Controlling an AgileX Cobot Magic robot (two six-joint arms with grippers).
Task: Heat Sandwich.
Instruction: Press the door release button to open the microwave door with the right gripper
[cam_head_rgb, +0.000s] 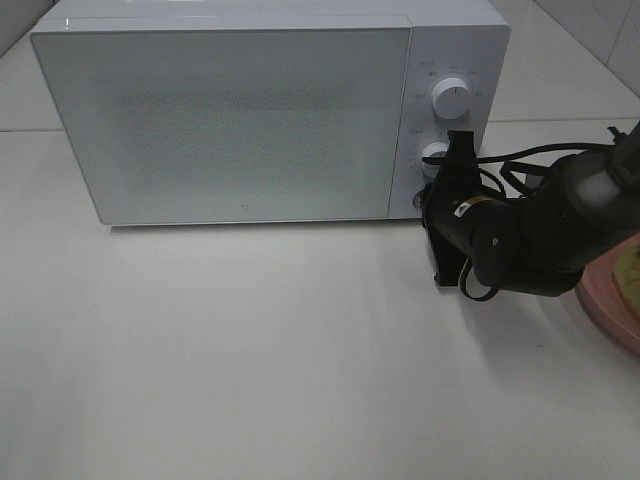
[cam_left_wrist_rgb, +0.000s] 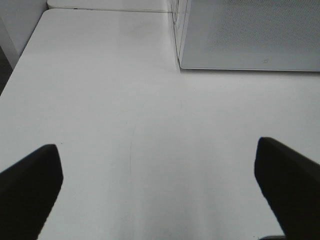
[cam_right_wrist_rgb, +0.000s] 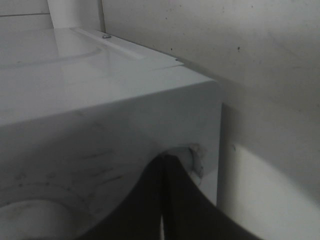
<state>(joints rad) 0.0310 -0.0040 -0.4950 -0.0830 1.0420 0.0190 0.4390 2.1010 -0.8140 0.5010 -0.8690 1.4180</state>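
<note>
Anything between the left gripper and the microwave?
No. In the left wrist view, only bare white table lies between the open left gripper and the microwave.

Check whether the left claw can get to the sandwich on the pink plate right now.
Probably not. The sandwich sits at the view's far right, the right arm covers part of its pink plate, and the open left claw hangs over the table near the microwave's left end.
</note>
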